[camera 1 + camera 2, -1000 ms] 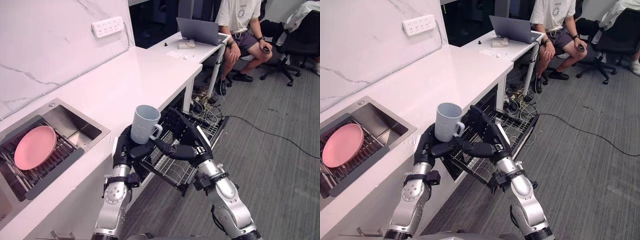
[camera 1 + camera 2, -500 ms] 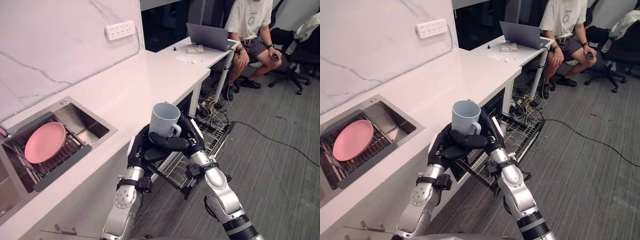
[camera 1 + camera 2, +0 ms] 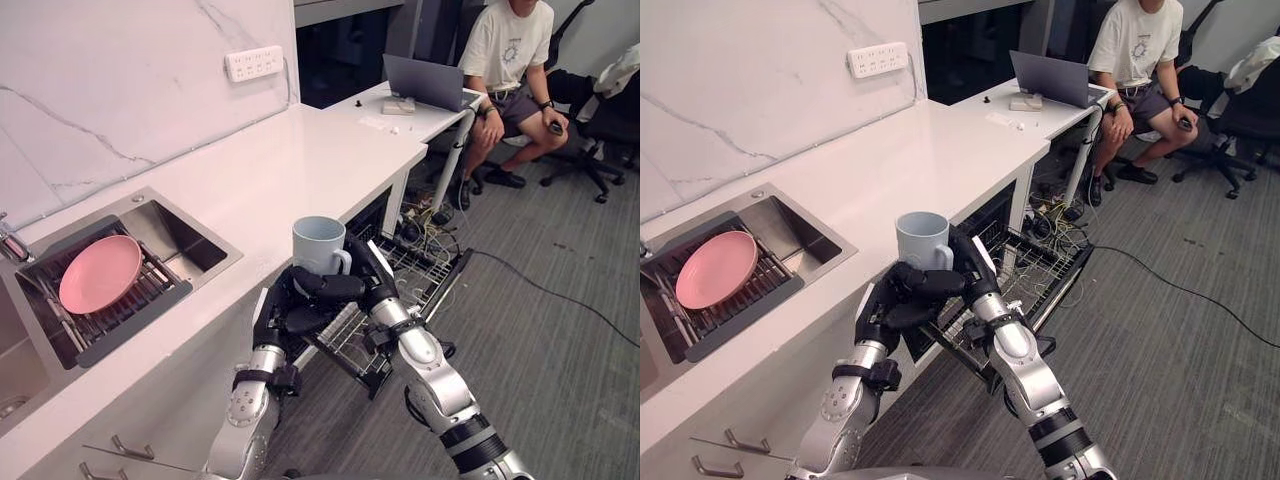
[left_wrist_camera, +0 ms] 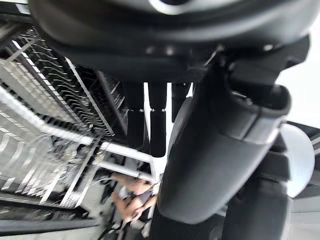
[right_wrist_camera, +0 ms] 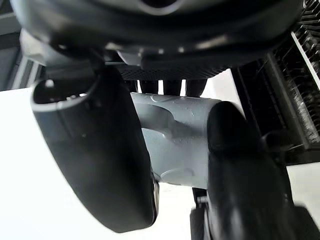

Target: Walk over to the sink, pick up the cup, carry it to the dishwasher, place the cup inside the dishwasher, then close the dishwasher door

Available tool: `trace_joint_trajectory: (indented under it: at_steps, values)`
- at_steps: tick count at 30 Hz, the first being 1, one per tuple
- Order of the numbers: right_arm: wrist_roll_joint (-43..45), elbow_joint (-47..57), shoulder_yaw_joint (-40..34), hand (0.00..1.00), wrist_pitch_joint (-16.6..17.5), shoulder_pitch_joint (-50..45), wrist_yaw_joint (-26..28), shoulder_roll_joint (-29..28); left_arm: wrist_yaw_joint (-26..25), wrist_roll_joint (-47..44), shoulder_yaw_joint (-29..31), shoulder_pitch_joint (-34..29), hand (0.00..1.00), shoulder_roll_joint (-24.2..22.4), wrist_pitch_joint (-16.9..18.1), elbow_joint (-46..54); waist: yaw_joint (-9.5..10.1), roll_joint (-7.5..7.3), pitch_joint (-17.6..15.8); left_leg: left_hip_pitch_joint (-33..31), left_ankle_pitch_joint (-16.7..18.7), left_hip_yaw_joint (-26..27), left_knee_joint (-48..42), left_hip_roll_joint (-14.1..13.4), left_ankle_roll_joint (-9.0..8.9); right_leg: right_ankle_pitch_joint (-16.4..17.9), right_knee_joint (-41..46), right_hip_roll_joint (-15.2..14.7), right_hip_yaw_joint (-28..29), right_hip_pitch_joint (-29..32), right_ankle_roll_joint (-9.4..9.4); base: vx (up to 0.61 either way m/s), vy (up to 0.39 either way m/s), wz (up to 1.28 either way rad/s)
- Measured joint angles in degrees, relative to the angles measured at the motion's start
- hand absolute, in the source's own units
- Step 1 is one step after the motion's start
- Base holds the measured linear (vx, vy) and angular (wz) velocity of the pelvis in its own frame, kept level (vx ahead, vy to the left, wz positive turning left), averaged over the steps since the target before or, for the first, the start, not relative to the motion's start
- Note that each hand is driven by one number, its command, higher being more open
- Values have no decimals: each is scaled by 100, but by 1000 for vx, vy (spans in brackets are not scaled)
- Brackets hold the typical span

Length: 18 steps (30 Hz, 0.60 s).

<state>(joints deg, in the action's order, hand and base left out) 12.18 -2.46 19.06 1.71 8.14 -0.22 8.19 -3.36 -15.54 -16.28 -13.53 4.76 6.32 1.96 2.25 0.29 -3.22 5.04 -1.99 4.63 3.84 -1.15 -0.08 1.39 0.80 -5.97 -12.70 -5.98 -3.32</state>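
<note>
My right hand [image 3: 366, 288] has come up and closer to the cup [image 3: 318, 243]. One second ago its fingers only reached under the handle from the side. Now they are curled around the cup's lower part, just above my left hand [image 3: 280, 316], and its wrist is nearer to the cup.
</note>
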Motion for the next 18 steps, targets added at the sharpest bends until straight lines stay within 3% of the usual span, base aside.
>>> trace_joint_trajectory:
  at_steps: [3, 7, 13, 18]
  values:
    - [-406, 229, -578, 30, 64, 0, -39, 10, 30, 206, 38, -457, 90, -5, -136, -51, 5, -5, -3, -16, 0, -2, 2, 8, 0, -4, -28, -3, -7, -1, -6, 0, 0, 0]
    - [-981, 381, -1097, 30, 322, -6, -107, 174, 49, 783, 244, -616, 90, -22, -147, -38, 7, -6, -4, -35, 1, -16, 2, 6, 0, -4, -31, -3, -21, -2, -7, 0, 0, 0]
    - [-1253, 340, -1089, 30, 426, -395, 52, 291, 253, 1110, 235, -662, 90, -58, -138, -47, 16, -9, -6, -61, 2, -46, 38, 2, 2, 0, -31, -2, -52, 13, -9, -19, -6, 2]
    - [-1412, -610, -1003, 30, 424, -415, 213, 488, 378, 1112, 262, -633, 90, -22, -111, -704, 47, -48, -153, -314, 2, -124, -180, 6, 0, -8, 4, -14, -150, 127, -2, -18, -8, 9]
